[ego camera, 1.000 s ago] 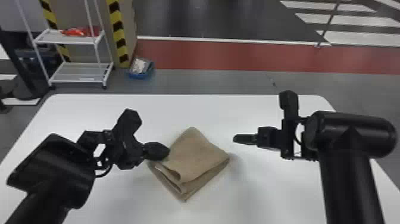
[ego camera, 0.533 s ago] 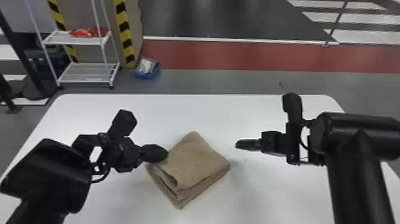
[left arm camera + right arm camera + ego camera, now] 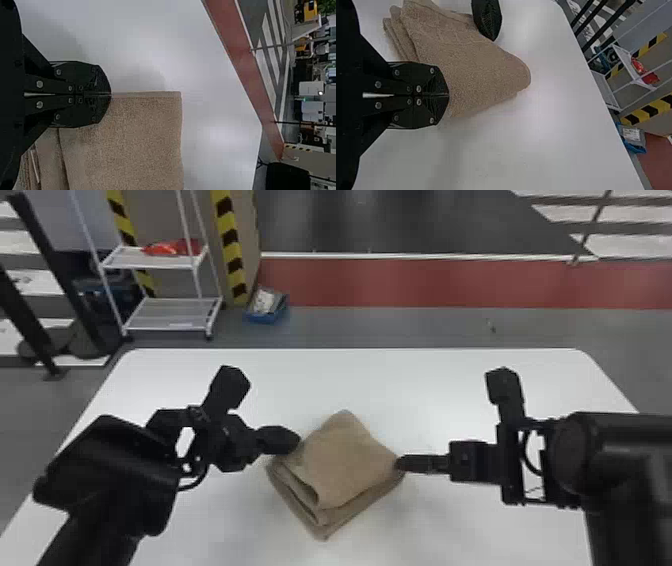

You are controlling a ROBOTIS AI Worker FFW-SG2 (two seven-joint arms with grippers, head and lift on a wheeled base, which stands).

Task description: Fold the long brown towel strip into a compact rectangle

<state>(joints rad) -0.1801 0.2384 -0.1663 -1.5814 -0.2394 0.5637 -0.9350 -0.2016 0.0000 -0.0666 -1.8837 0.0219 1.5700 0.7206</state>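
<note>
Find the brown towel [image 3: 350, 465] folded on the middle of the counter [image 3: 400, 385], set cornerwise, too nearly square to show a clear long axis. From the left jaws [image 3: 298, 441], lies to the right and toward the near side; from the right jaws [image 3: 398, 463], to the left. Hard to call either side nearer. Clenched at both edges, without visible pinching. Probably calls for squaring inward from opposite sides, gently.

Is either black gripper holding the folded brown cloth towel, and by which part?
Cannot be told. The left gripper, shut, is at the towel's edge near its left corner; the right gripper, shut, at its right corner. Whether any cloth is pinched between the fingers does not show.
</note>
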